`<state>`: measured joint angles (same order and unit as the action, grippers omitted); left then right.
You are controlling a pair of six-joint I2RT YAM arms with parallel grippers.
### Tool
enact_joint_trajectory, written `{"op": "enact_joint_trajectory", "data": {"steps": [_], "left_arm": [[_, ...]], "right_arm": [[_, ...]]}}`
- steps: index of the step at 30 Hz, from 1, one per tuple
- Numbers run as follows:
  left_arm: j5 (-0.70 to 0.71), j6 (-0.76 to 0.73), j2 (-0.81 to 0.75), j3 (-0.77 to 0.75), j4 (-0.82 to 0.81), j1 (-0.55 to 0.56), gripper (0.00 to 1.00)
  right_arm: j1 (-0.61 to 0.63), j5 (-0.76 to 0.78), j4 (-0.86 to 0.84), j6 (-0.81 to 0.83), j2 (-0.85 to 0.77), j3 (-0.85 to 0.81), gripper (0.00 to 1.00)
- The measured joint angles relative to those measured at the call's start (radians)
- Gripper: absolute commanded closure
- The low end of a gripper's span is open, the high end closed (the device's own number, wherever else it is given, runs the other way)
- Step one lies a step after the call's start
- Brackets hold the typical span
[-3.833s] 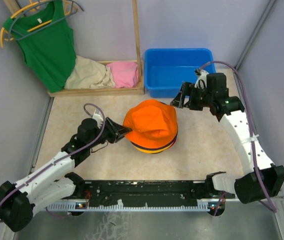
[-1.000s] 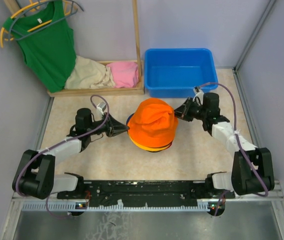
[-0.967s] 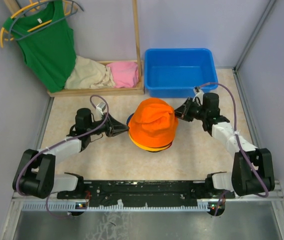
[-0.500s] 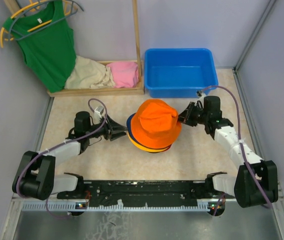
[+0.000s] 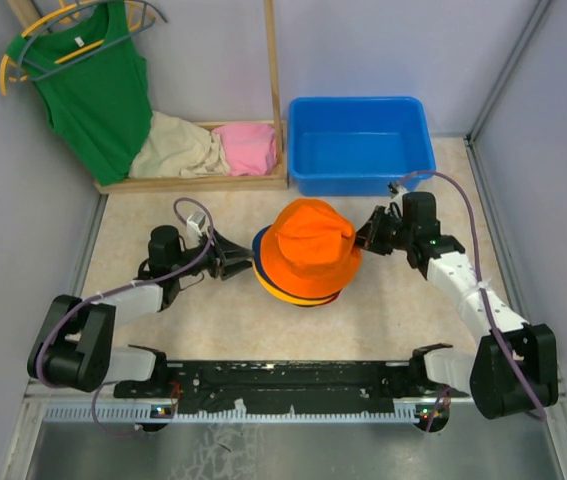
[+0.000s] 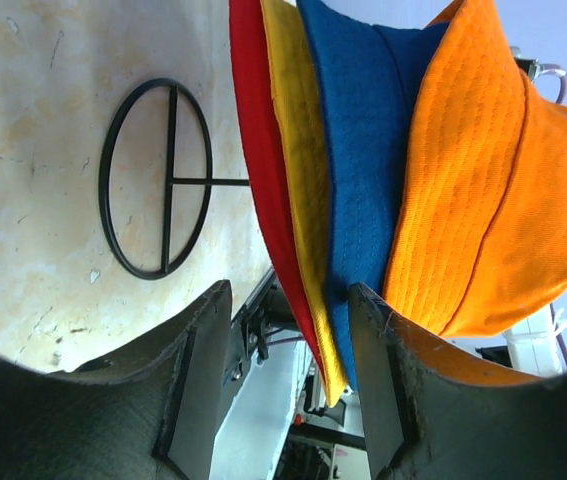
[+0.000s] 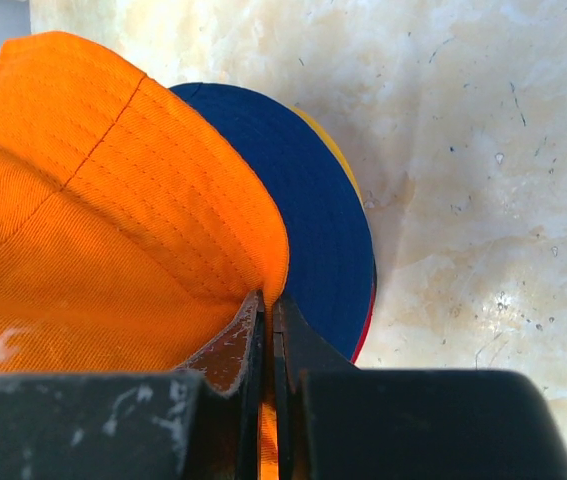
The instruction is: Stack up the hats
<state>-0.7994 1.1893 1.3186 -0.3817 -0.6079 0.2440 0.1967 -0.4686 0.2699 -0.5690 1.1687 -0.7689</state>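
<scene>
1 blue bin (image 5: 360, 105) stands behind 4 hats (image 5: 298, 292) stacked mid-surface (image 5: 213, 320). 1 wooden rack (image 5: 193, 182) holds 2 folded clothes (image 5: 175, 147). Left fingers (image 5: 236, 262) are released, straddling the brims. Right fingers (image 5: 365, 238) are clenched on the topmost orange hat (image 5: 308, 245).

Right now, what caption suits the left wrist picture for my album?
Open left hand at the stacked brims: red hat, yellow hat, blue hat, orange hat on top.

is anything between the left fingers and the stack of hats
Nothing visible does. The left gripper is open at the stack's edge, and the brim of the red hat reaches between its fingers. The right gripper is shut on the brim of the orange hat.
</scene>
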Motion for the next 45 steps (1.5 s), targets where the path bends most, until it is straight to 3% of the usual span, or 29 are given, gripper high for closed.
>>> {"op": "enact_joint_trajectory", "data": {"steps": [10,14,19,21,31,45], "left_arm": [[0.008,0.094,0.058,0.033,-0.18,0.004,0.46],[0.014,0.13,0.088,0.033,-0.241,0.028,0.6],[0.038,0.164,0.124,0.033,-0.298,0.065,0.91],[0.047,0.173,0.129,0.033,-0.31,0.07,0.95],[0.061,0.163,0.142,0.112,-0.392,0.077,0.96],[0.035,0.147,0.313,0.121,-0.571,0.077,0.99]], "right_arm": [[0.022,0.027,0.038,0.002,-0.01,-0.013,1.0],[0.029,0.037,0.042,0.001,-0.01,-0.016,1.0],[0.039,0.053,0.051,0.001,-0.012,-0.019,1.0],[0.043,0.058,0.054,0.001,-0.016,-0.019,1.0],[0.05,0.052,0.077,-0.016,-0.058,-0.019,1.0],[0.05,-0.03,0.008,-0.082,-0.107,0.042,1.0]]}}
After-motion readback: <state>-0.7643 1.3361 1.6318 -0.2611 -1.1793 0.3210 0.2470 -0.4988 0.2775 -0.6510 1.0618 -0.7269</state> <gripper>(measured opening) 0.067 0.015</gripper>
